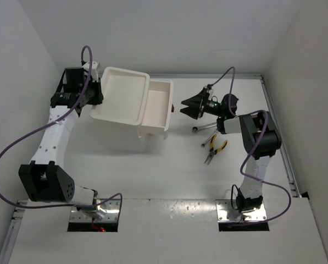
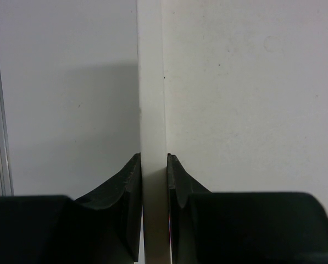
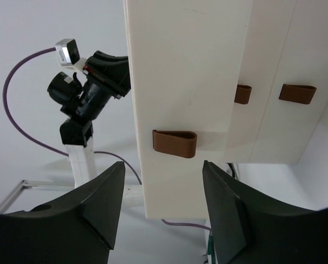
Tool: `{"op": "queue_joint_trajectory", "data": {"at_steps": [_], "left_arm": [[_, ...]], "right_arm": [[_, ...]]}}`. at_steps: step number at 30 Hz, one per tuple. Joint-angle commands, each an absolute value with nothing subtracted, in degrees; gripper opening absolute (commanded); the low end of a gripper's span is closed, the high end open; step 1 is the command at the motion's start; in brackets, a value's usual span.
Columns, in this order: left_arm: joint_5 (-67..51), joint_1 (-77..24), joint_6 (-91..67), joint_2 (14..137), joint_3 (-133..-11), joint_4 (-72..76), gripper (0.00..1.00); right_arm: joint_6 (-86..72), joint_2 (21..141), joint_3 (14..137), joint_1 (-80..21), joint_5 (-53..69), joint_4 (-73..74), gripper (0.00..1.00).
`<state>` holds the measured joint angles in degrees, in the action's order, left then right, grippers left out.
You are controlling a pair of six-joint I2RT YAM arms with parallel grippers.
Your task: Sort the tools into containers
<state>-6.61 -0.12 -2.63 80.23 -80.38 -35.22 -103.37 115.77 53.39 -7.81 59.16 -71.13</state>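
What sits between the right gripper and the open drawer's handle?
Nothing: in the right wrist view the open right gripper faces the red-brown handle across bare air; the top view shows only table there.

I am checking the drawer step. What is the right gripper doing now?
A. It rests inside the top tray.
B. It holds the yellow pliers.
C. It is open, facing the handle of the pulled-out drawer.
C: the right gripper is open, facing the brown handle of the pulled-out drawer.

I see my white plastic box unit (image 1: 120, 102) left of centre on the tabletop (image 1: 153, 170), its pull-out top drawer (image 1: 170, 107) extended rightward, silver metal wrench (image 1: 203, 128) and yellow-handled pliers (image 1: 213, 151) further right
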Motion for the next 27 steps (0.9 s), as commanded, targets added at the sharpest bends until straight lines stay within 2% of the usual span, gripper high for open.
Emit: {"op": "queue_joint_trajectory", "data": {"at_steps": [1,4,8,12,15,17,21,23,27], "left_arm": [[-9.14,-1.05,-3.78,79.37,-80.77,-37.00,0.05],[-9.66,-1.05,-3.25,79.37,-81.38,-37.00,0.13],[-10.20,-1.05,-2.02,79.37,-83.58,-37.00,0.31],[-9.67,-1.05,-1.41,79.37,-86.30,-37.52,0.62],[-9.05,-1.05,-1.41,79.37,-89.55,-37.53,0.79],[-8.53,-1.05,-1.41,79.37,-92.54,-37.53,0.83],[-4.67,-1.05,-2.02,77.10,-97.38,-37.53,0.92],[-2.39,-1.05,-3.77,75.51,-97.38,-37.53,0.99],[6.92,-1.05,-7.02,70.67,-93.44,-35.60,0.99]], "right_arm": [[-100.99,112.07,55.55,-7.29,60.99,-74.71,0.60],[-97.57,110.75,56.07,-6.16,61.69,-70.94,0.60],[-88.61,107.33,56.60,-5.63,63.19,-60.75,0.60],[-74.56,103.55,58.70,-5.10,63.72,-44.33,0.65],[-59.81,101.35,61.78,-5.10,62.59,-26.15,0.70],[-48.12,98.80,64.07,-4.48,61.09,-12.70,0.70],[-29.74,94.84,68.72,-3.16,49.60,11.82,0.70],[-25.07,93.26,69.35,-1.24,41.37,23.65,0.70],[-25.04,88.43,67.51,0.09,28.42,35.84,0.69]]}}
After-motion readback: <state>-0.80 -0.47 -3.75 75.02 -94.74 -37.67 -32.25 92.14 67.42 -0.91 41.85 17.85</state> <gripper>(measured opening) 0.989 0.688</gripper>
